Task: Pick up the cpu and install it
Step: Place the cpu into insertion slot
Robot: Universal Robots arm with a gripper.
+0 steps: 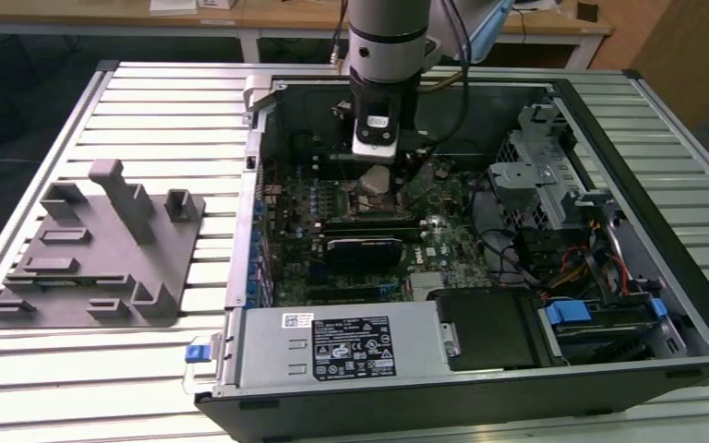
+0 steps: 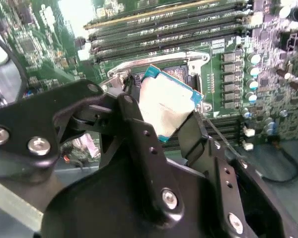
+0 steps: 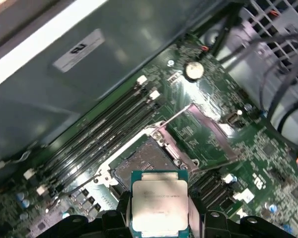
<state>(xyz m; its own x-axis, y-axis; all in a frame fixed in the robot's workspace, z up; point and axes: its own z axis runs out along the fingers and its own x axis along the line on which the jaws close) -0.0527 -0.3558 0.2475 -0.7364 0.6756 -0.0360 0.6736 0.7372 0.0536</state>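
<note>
The cpu (image 1: 377, 178) is a small flat square chip with a silvery-white top plate. My gripper (image 1: 377, 172) is shut on it inside the open computer case, just above the green motherboard (image 1: 441, 235). In the second wrist view the cpu (image 2: 166, 105) sits tilted between the two black fingers (image 2: 134, 116) of the gripper (image 2: 164, 121), over the open socket (image 2: 176, 69). The first wrist view shows the cpu (image 3: 159, 201) held by its side edges in the gripper (image 3: 159, 214), with the bare socket (image 3: 141, 163) and its raised metal load plate (image 3: 203, 131) directly beyond it.
A grey plastic fixture block (image 1: 90, 249) lies on the slatted table at the exterior view's left. Inside the case are the power supply (image 1: 336, 346), a drive cage (image 1: 552, 175) and bundled cables (image 1: 576, 263). Memory slots (image 2: 164, 34) run beside the socket.
</note>
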